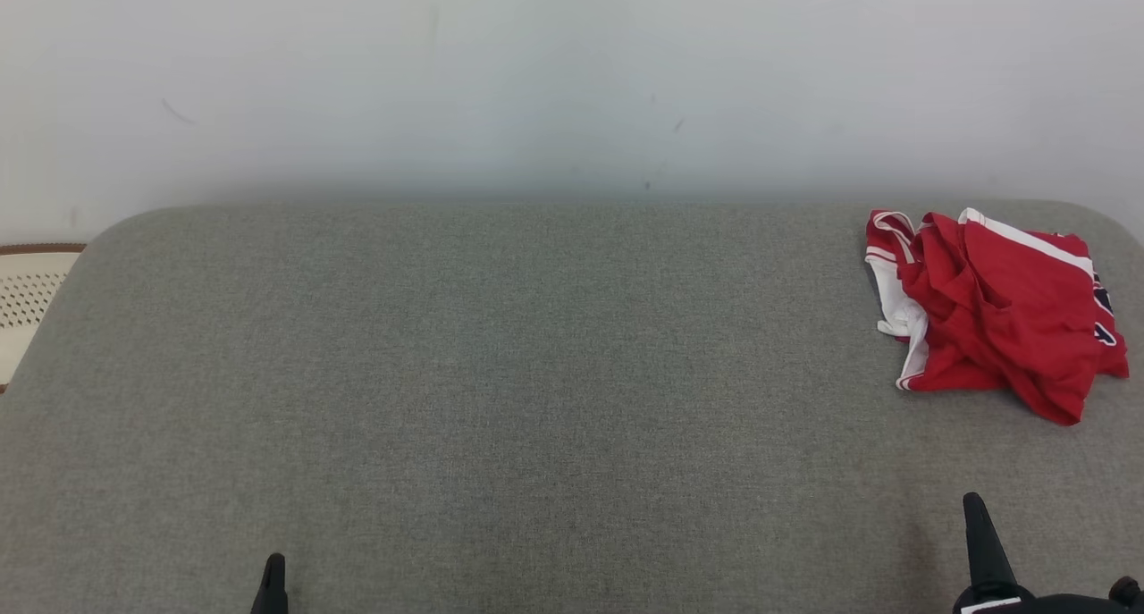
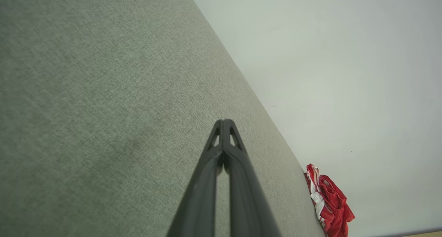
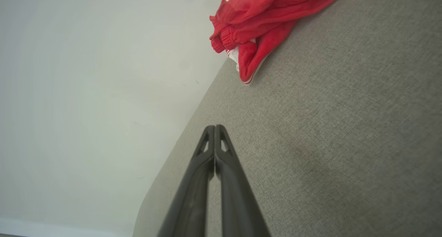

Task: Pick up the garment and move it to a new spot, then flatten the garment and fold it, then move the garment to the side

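Observation:
The garment (image 1: 996,310) is red with white trim and a little dark print, lying crumpled at the far right of the grey padded surface (image 1: 500,373). It also lies at the lower right of the left wrist view (image 2: 329,204) and at the top of the right wrist view (image 3: 262,19). My left gripper (image 1: 273,567) is shut and empty at the bottom left, far from the cloth; its tips meet (image 2: 224,121). My right gripper (image 1: 972,507) is shut and empty at the bottom right, a short way in front of the garment, tips together (image 3: 214,127).
A pale wall (image 1: 572,78) rises right behind the surface's far edge. A cream perforated object with a brown rim (image 1: 31,301) sits past the left edge. The surface has rounded far corners.

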